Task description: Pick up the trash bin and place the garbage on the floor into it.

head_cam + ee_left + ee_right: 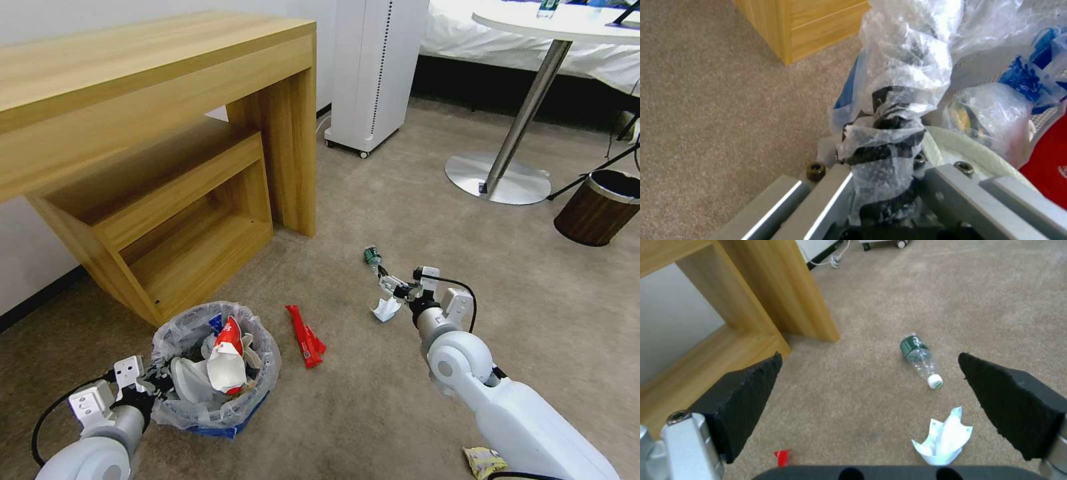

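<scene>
Blue round trash bin [217, 373] with crinkled clear liner sits on the carpet floor by the wooden counter [157, 133], already part-full, left claw [889, 173] clamped on its rim. Right claw [869, 400] gapes wide and empty over a green-labelled clear plastic bottle [919, 357] and crumpled white paper [945, 440]; red flat wrapper [305, 335] also left, so roughly halfway by my guess.

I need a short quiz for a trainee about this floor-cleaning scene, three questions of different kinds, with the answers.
1. True or false: the right pincer is open above the carpet.
2. What does the left pincer hold?
A. the trash bin's rim
B. the red wrapper
C. the bottle
3. Fill in: the crumpled white paper lies on the carpet near the ____.

Key: 1 true; 2 A; 3 bottle.
</scene>
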Available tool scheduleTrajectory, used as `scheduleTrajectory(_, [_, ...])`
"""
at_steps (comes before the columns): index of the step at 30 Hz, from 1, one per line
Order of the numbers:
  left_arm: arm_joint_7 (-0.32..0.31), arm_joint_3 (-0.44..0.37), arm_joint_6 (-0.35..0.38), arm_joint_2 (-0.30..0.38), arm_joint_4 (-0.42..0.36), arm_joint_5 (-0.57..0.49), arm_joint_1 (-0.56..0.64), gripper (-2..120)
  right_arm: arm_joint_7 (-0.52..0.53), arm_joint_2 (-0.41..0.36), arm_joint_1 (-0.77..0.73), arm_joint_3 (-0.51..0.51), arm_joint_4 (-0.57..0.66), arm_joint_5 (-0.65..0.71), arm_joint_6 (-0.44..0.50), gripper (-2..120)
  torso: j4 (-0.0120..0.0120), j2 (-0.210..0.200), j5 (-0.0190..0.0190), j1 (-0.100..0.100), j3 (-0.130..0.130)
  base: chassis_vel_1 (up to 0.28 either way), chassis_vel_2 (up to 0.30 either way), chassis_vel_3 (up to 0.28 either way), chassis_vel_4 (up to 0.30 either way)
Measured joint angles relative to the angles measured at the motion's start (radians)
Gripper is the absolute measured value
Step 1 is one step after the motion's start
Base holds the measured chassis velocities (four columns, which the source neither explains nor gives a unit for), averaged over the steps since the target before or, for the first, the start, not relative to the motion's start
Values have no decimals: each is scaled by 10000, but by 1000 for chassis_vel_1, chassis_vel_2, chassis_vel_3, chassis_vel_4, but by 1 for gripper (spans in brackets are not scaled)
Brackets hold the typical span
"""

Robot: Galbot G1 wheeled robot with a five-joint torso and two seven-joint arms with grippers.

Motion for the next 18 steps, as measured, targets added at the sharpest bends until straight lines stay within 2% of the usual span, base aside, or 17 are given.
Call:
scheduleTrajectory(16, [-14,-16,0,-4,42,-15,42,0,-65,-33,248,-444,-131,14,-40,100,0,0,0,-1,0,0,0,0,0])
scheduleTrajectory(18, [-26,4,6,16,56,-33,41,0,8,33,377,-616,-200,233,-330,100,0,0,-1,-1,0,0,0,0,0])
